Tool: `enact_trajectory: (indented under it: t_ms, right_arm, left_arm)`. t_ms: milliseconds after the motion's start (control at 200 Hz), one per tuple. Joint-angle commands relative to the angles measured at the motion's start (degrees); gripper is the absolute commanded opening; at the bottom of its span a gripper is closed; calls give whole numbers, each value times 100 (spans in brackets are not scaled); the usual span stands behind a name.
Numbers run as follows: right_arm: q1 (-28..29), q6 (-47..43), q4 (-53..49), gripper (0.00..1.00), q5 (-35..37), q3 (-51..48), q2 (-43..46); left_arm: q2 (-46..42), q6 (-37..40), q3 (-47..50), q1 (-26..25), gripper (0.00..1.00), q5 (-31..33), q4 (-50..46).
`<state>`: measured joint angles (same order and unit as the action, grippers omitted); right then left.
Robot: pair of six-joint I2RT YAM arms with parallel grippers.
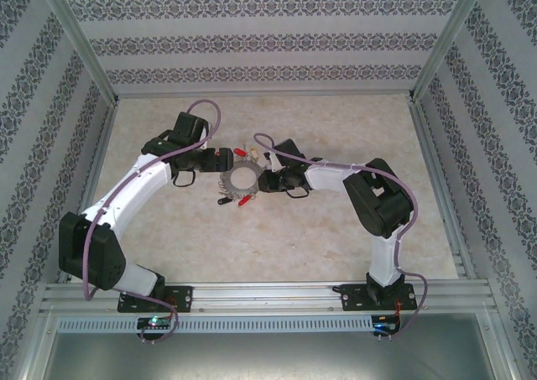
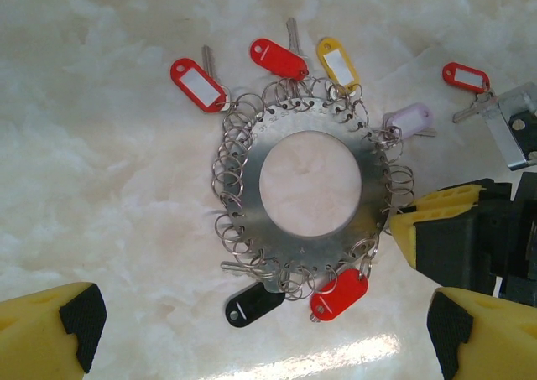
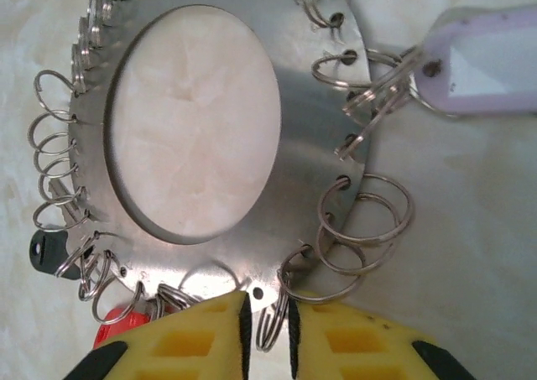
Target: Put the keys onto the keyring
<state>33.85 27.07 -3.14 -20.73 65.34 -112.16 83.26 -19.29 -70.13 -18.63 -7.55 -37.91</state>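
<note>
Pale marbled tabletop [image 1: 336,237]; left jaws wide apart, right jaws clamped on keyring [image 2: 243,187]

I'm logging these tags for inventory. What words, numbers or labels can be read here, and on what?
No text can be read.
The white inserts in the red tag, the yellow tag and the lilac tag look blank.
The metal plate of the keyring shows no marking that I can make out.

Your pale marbled surface [image 1: 336,246], keyring [image 2: 310,118] lying flat on it near the middle, keys [image 2: 466,77] with a red tag resting near it, apart.
</note>
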Motion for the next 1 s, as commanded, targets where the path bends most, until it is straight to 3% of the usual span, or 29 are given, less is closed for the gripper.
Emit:
enact_trajectory:
  t_ms: [0,380,600,804,994]
  right_arm:
    - [-38,-35,259,16,-166,-38,-103]
    - [-36,-42,356,24,138,-154,-200]
    - [-36,-157,331,8,140,-200,-75]
    - [-27,-401,364,0,104,-378,271]
    - [-18,-1006,368,0,25,-549,722]
  left_arm:
    - [-169,52,111,14,99,-124,148]
    - [-201,59,104,9,99,-198,173]
    - [-205,83,111,15,99,-181,181]
    - [-398,74,264,9,99,-274,430]
    - [-998,275,825,11,99,-689,1247]
